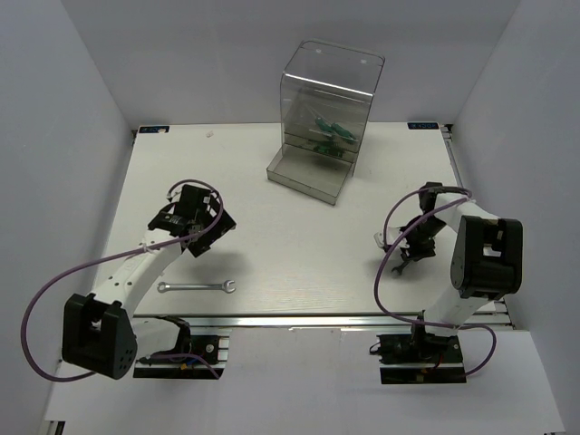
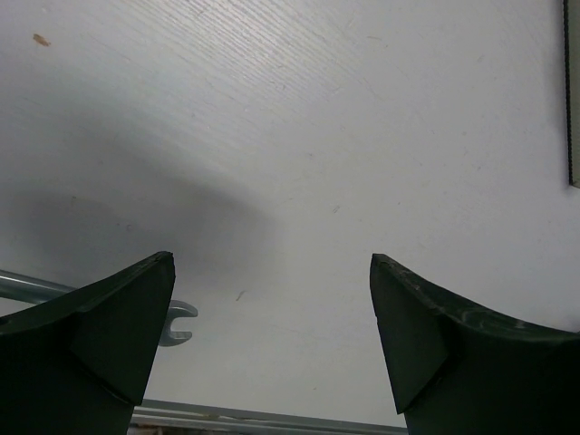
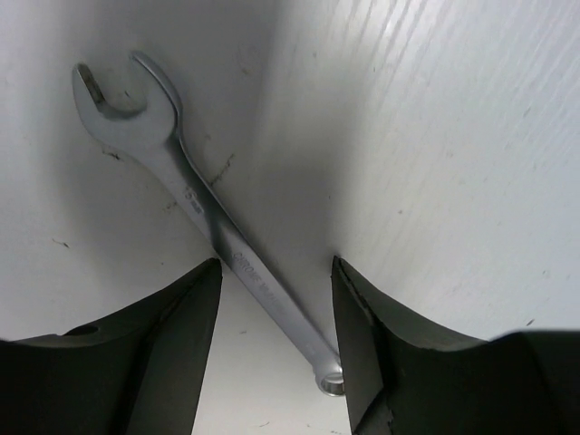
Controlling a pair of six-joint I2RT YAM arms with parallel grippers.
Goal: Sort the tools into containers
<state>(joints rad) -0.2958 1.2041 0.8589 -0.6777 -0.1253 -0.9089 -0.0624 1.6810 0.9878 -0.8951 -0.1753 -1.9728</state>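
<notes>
A silver wrench (image 3: 195, 204) lies flat on the white table, its shank running slantwise between the fingers of my right gripper (image 3: 276, 272). The jaws stand apart either side of it; the ring end sits against the right finger (image 3: 381, 335), while the left finger is clear of it. In the top view this gripper (image 1: 405, 256) is low over the table at the right. A second wrench (image 1: 195, 287) lies near the front edge, its open end (image 2: 179, 322) showing beside my left gripper (image 2: 272, 272), which is open and holds nothing. Green-handled screwdrivers (image 1: 331, 134) rest inside the clear cabinet (image 1: 355, 86).
A shallow clear drawer (image 1: 308, 178) juts out from the cabinet's foot toward the arms. A metal rail (image 1: 317, 319) runs along the near table edge. White walls close in the left, right and back sides.
</notes>
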